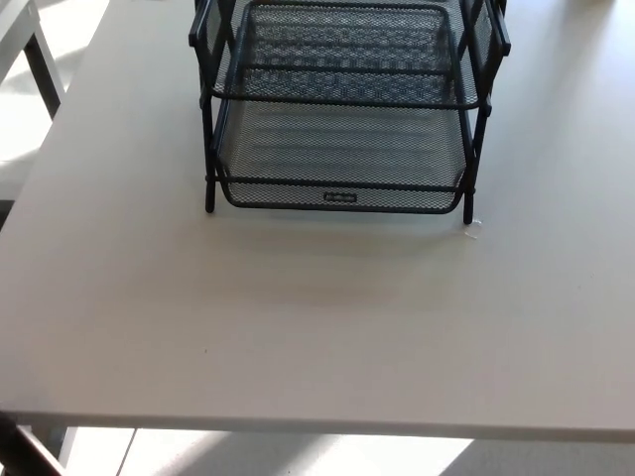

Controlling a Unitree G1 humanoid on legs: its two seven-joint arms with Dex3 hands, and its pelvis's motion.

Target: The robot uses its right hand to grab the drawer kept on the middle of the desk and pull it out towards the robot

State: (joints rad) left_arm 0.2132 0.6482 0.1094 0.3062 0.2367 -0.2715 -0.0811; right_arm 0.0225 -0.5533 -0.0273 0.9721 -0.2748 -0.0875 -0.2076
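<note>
You have one view only, from the robot's head, looking steeply down and forward across the desk (317, 327). Its near edge runs along the bottom of the picture and its left edge slants up the left side. The black mesh drawer rack (342, 109) stands toward the far edge, its top cut off by the frame.

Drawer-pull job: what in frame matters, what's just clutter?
Job:
- bottom drawer of the mesh rack
- desk it stands on

Not job:
- upper tray
- second table at far left
- small white scrap by the rack's right foot

Neither hand is in view.
</note>
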